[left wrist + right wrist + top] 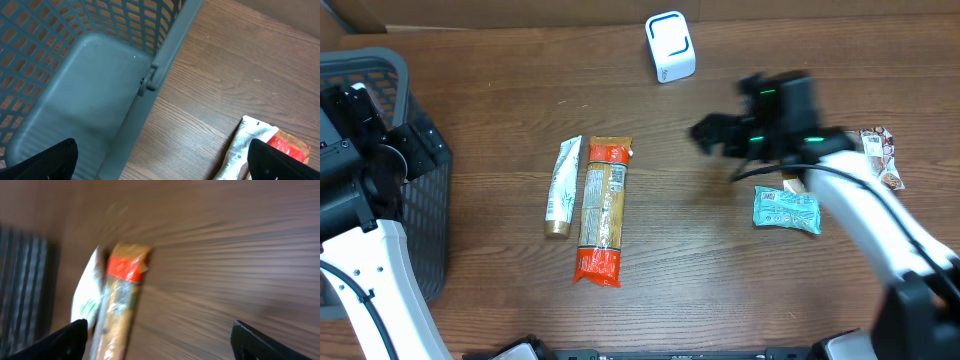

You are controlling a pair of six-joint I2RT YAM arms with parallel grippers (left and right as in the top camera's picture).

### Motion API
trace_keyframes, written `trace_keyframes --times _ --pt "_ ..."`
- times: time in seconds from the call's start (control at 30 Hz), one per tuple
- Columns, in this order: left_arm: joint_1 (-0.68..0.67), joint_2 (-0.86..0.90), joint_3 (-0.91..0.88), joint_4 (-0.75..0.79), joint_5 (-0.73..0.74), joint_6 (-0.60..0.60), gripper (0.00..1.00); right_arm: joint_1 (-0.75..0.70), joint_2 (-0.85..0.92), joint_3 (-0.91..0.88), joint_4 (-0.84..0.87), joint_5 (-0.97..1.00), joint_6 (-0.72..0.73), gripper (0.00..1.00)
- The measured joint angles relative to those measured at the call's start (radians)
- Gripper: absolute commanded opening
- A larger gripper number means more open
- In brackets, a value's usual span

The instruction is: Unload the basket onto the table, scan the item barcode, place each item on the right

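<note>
Several items lie on the wooden table: a white tube (562, 187) beside a long orange-and-red packet (602, 210) in the middle, a teal packet (787, 210) and a brown snack wrapper (880, 155) at the right. I cannot make out a barcode on any of them. A white scanner (670, 46) stands at the back. My right gripper (715, 135) hangs open and blurred above bare wood, left of the teal packet, holding nothing; its view shows the tube (82, 300) and the long packet (120, 305) ahead. My left gripper (160, 150) is open and empty over the basket's edge.
A grey mesh basket (380, 70) stands at the left edge, its rim (160, 65) under my left wrist. The tube's end (245, 145) and a red packet corner (287, 147) show past the left fingers. A cardboard wall runs along the back.
</note>
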Motion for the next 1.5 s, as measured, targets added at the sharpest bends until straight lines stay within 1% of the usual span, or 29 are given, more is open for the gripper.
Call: trace_keyframes --times 0.07,0.1,0.2,0.3,0.4,0.63,0.83,0.93,1.1,1.27,1.5 --pt "0.000 0.000 0.000 0.000 0.000 0.000 0.99 0.062 0.055 0.011 0.024 -0.009 0.006 0.87" --pt "0.000 0.000 0.000 -0.001 0.000 0.000 1.00 0.123 0.122 0.039 0.035 -0.015 0.012 0.87" --pt "0.000 0.000 0.000 0.000 0.000 0.000 1.00 0.216 0.270 0.145 0.019 -0.022 0.022 0.87" --pt "0.000 0.000 0.000 0.000 0.000 0.000 1.00 0.269 0.388 0.253 -0.014 -0.024 0.026 0.83" --pt "0.000 0.000 0.000 0.000 0.000 0.000 0.99 0.290 0.444 0.299 -0.017 -0.024 0.035 0.78" --pt "0.000 0.000 0.000 0.000 0.000 0.000 1.00 0.313 0.463 0.304 -0.060 0.000 0.074 0.71" --pt "0.000 0.000 0.000 0.000 0.000 0.000 0.99 0.398 0.465 0.303 -0.094 0.060 0.135 0.62" --pt "0.000 0.000 0.000 0.000 0.000 0.000 0.99 0.429 0.465 0.302 -0.103 0.077 0.161 0.59" --pt "0.000 0.000 0.000 0.000 0.000 0.000 1.00 0.474 0.465 0.301 -0.156 0.145 0.207 0.59" --pt "0.000 0.000 0.000 0.000 0.000 0.000 1.00 0.524 0.465 0.301 -0.245 0.282 0.228 0.60" --pt "0.000 0.000 0.000 0.000 0.000 0.000 0.99 0.509 0.464 0.309 -0.301 0.330 0.204 0.60"
